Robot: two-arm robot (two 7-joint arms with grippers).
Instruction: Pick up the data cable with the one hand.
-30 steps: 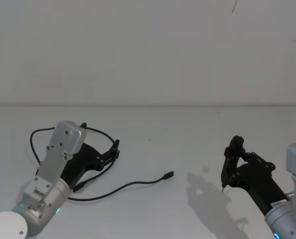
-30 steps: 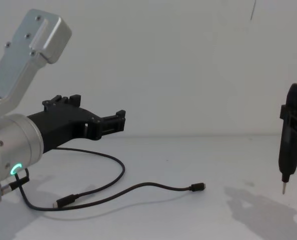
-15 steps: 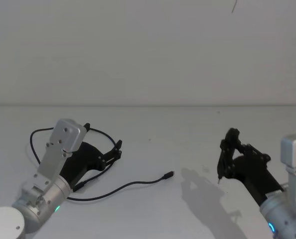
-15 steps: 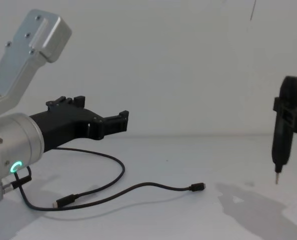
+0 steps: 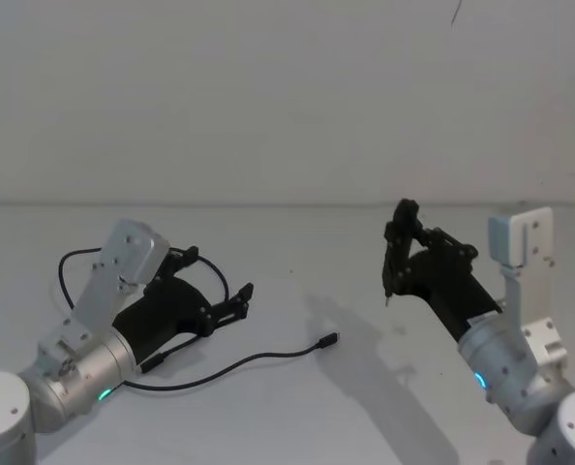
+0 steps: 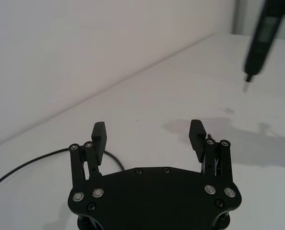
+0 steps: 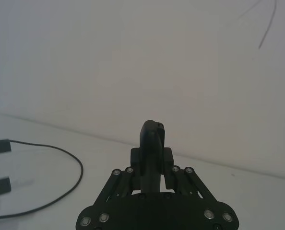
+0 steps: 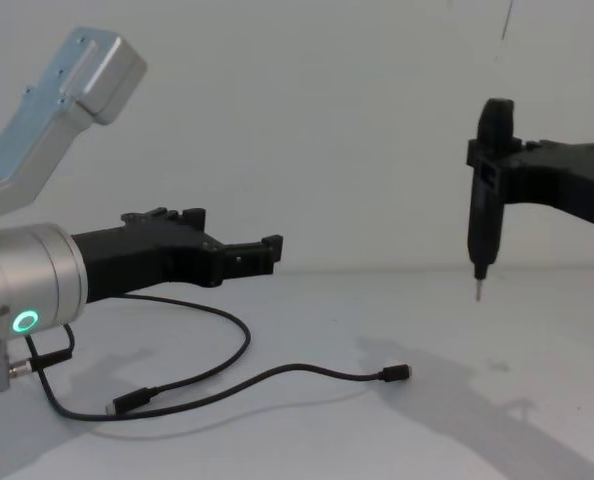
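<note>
In the head view, your left gripper [image 5: 220, 278] hovers with jaws apart over the data cable [image 5: 258, 358], which lies on the table [image 5: 297, 242] running left to right, its free plug pointing right. In the chest view, the right gripper [image 8: 493, 160] is clamped on an upright screwdriver tool [image 8: 480, 240], well apart from the cable.

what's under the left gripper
A curved loop of the data cable lies on the table beneath the open left gripper, apart from it. In the head view the gripper's body covers part of that loop.
</note>
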